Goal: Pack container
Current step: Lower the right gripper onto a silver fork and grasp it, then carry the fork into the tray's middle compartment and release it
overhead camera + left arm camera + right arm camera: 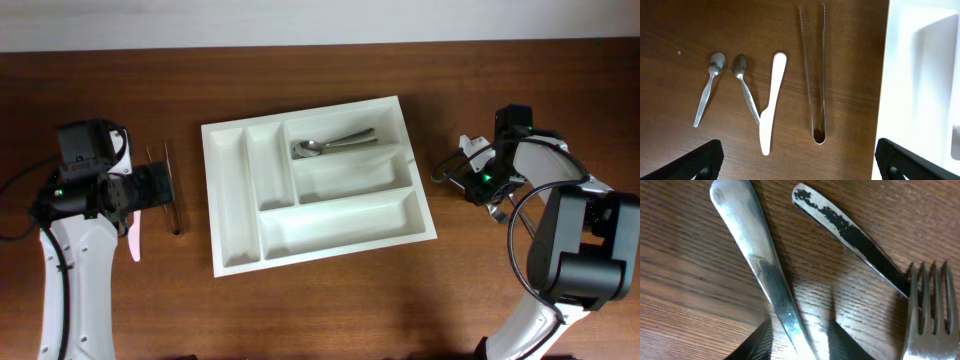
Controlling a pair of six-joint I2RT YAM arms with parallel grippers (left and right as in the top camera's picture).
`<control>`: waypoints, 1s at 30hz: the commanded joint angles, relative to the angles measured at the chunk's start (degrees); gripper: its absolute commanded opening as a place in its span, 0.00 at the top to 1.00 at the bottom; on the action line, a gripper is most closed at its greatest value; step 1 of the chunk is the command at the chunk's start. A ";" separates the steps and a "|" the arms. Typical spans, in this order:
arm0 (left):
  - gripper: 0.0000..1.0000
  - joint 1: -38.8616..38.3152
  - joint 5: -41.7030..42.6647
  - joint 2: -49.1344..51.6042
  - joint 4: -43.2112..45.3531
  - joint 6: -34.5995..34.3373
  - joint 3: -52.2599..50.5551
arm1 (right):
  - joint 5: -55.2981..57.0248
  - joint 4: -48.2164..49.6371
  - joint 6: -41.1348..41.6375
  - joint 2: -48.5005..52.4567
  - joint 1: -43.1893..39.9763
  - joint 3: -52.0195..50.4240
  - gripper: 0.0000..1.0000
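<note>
A dark brown wooden desk [320,310] runs up to a pale wall [300,20] at 12 o'clock, and the large white rectangular plastic cutlery tray [340,228] lies at its centre, turned slightly off square. The tray's two narrow upright compartments are on the 9 o'clock side and its three long crosswise ones on the 3 o'clock side. Only the crosswise compartment towards 12 o'clock is filled, by at least two polished steel utensils [330,146] lying lengthwise. The other four show bare white, so packing looks barely begun. At 9 o'clock the left end effector [802,162] hangs above the desk with its fingers spread wide and holds nothing. This probably gives its camera a clear look at the row below: slim steel tongs [812,75] nearest the tray, then a white plastic knife [771,100], then two small steel teaspoons [746,85] side by side, one with its handle touching the knife. At 3 o'clock the right end effector [800,342] sits low over a second cluster. Its fingers straddle a smooth steel utensil handle [755,255] with a narrow gap showing on each side, apparently lined up to pinch it. Just beside that handle lie a worn, dark-patched metal handle [850,230] and the tines of a steel fork [930,310].
</note>
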 commanded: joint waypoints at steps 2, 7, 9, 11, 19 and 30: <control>0.01 0.31 -0.81 0.20 -0.04 0.85 1.20 | 1.57 0.22 3.63 2.27 0.31 -0.52 0.75; 0.01 0.31 -0.83 0.20 -0.02 0.85 1.20 | 1.57 0.17 8.90 2.27 0.26 -0.52 0.96; 0.01 0.31 -0.81 0.20 -0.04 0.85 1.20 | 1.55 0.09 11.06 2.25 0.26 -0.50 0.96; 0.01 0.31 -0.83 0.17 -0.04 0.85 1.20 | 1.55 -0.31 12.83 2.12 0.26 -0.31 0.96; 0.01 0.31 -0.83 0.20 -0.04 0.85 1.20 | -1.46 -4.46 14.84 0.31 0.31 2.19 0.96; 0.01 0.31 -0.81 0.20 -0.04 0.85 1.20 | -6.03 -15.69 17.88 -7.76 7.74 20.57 0.96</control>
